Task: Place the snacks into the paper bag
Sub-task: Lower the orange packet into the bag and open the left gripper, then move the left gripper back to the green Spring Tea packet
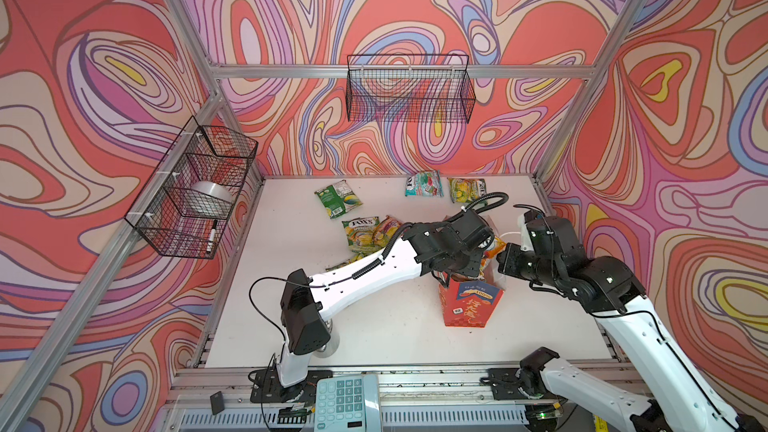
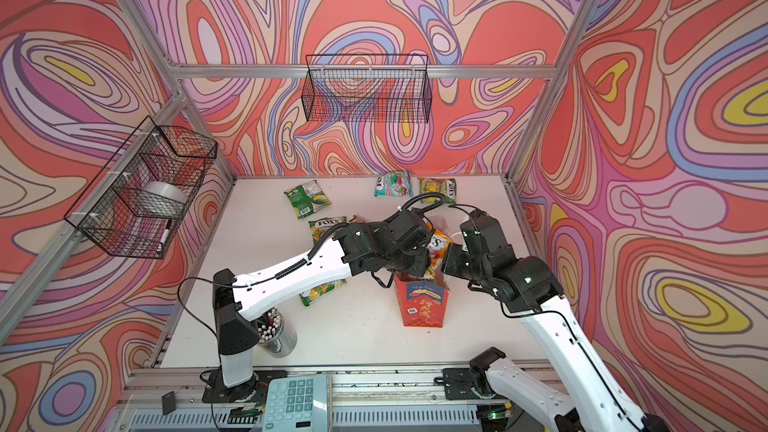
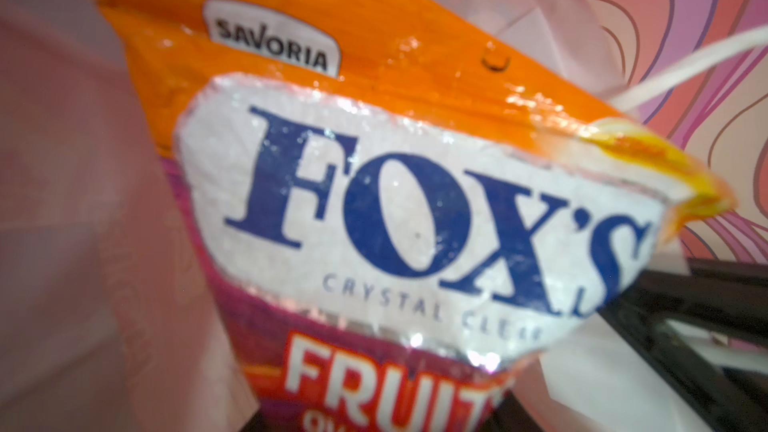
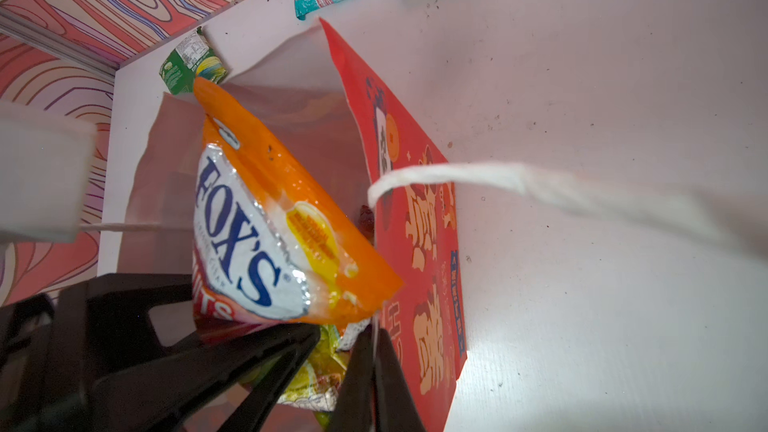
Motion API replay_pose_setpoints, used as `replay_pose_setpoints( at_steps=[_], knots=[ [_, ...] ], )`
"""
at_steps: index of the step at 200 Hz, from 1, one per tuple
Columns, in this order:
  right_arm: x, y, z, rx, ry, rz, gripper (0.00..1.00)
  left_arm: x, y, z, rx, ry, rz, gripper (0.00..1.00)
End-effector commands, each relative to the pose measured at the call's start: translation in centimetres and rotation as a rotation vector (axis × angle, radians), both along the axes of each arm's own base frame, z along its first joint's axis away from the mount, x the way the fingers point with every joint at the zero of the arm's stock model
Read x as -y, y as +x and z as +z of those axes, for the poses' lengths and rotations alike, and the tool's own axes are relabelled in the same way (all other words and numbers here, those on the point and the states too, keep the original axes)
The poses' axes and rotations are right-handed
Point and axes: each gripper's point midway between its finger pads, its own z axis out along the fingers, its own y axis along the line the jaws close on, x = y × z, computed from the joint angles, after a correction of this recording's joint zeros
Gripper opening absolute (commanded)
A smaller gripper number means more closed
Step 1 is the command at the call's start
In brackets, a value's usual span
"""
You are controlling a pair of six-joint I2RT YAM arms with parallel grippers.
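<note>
Paper bag (image 1: 469,305) upright, orange pouch (image 4: 270,222) in mouth, left hand (image 1: 473,265) unclear, right hand (image 1: 504,260) pinching bag rim

Table (image 1: 395,338) with snacks (image 1: 337,200), paper bag (image 1: 469,305)

Bright, even light from overhead filled both top views, and only soft shadows lay on the white worktop (image 1: 374,338). In the left wrist view the orange pouch (image 3: 415,209) glinted with glare and blurred toward the edges. In the right wrist view the cord handle (image 4: 540,191) was out of focus.
</note>
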Motion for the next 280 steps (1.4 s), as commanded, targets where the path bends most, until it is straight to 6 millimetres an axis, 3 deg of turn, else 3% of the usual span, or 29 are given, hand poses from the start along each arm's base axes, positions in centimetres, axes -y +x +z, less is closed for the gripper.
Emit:
replay_pose_setpoints(
  at_steps=[1, 29, 45, 97, 159, 186, 214, 244, 280],
  knots=[
    [0.8, -0.2, 1.0, 0.042, -0.005, -0.032, 0.00, 0.1, -0.2, 2.4, 0.033, -0.059, 0.010, 0.65],
    [0.8, -0.3, 1.1, 0.050, 0.016, -0.043, 0.00, -0.3, -0.4, 2.3, 0.032, -0.064, 0.012, 1.00],
    [0.8, -0.4, 1.1, 0.058, 0.017, -0.046, 0.00, 0.0, -1.2, 3.1, 0.037, -0.087, -0.015, 1.00],
    [1.0, -0.4, 1.1, 0.064, 0.023, -0.057, 0.00, -0.4, -4.0, 9.9, 0.097, -0.275, -0.121, 1.00],
    [1.1, -0.3, 0.3, 0.058, 0.015, -0.064, 0.00, -2.7, -7.3, 16.5, 0.157, -0.458, -0.256, 1.00],
    [0.9, -0.4, 0.3, 0.058, 0.028, -0.060, 0.00, -4.6, -8.5, 19.1, 0.198, -0.534, -0.280, 1.00],
    [1.4, -0.5, 0.5, 0.067, 0.004, -0.067, 0.00, -7.5, -8.7, 19.8, 0.268, -0.542, -0.251, 1.00],
    [1.1, -0.4, 0.0, 0.065, 0.019, -0.065, 0.00, -8.6, -10.1, 20.9, 0.282, -0.617, -0.311, 1.00],
    [0.9, -0.2, 0.3, 0.068, 0.033, -0.061, 0.00, -12.5, -7.6, 19.1, 0.348, -0.505, -0.119, 1.00]
  ],
)
